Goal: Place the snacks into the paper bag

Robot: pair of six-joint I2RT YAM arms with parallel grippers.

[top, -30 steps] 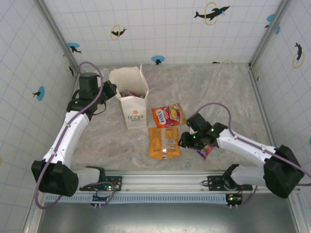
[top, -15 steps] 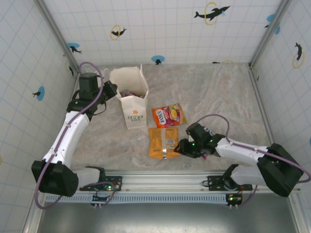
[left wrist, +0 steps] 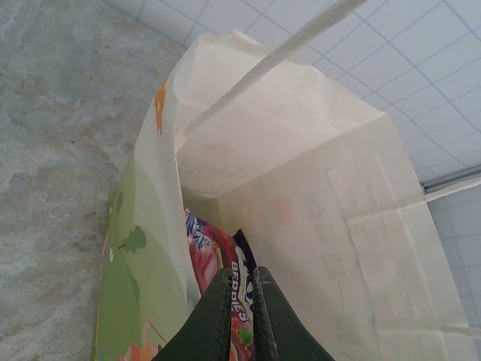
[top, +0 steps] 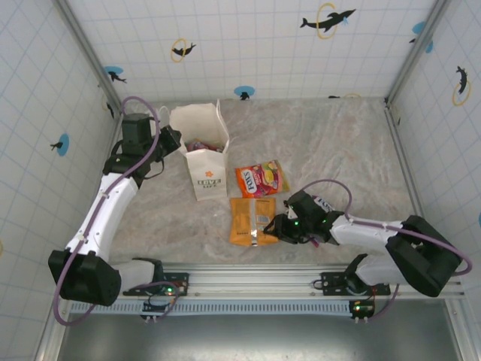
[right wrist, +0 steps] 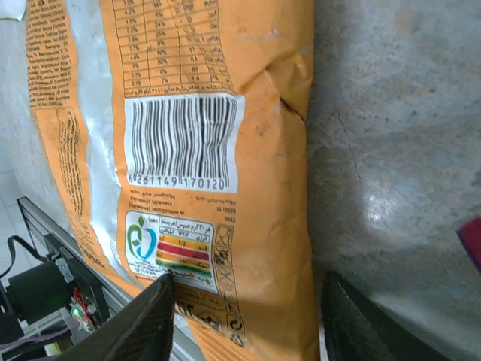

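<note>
- The right fingers [right wrist: 150,323] stand apart, low over the worktop [top: 338,143]. One sits over the bottom corner of the orange packet [right wrist: 188,113], and the other is over bare marble just past the packet's long edge, so that edge runs between them.
- The orange packet lies flat with its back side up, showing the barcode and nutrition table. It is near the front edge of the worktop.
- A magenta packet corner [right wrist: 472,241] shows at the right edge of the right wrist view, on the marble and apart from the orange packet.
- Just behind the orange packet lies a red-orange packet [top: 259,179], flat and face up, near the front of the bag.
- The left fingers [left wrist: 218,316] are pressed together with only a hairline between them, at the left rim of the paper bag [top: 207,162]. I cannot tell whether paper is nipped between them.
- The paper bag stands upright with its mouth open at the back left of the worktop, its logo facing the arms.
- Inside it, just past the left fingers, purple and red packets [left wrist: 225,263] lie low against the bag's wall.
</note>
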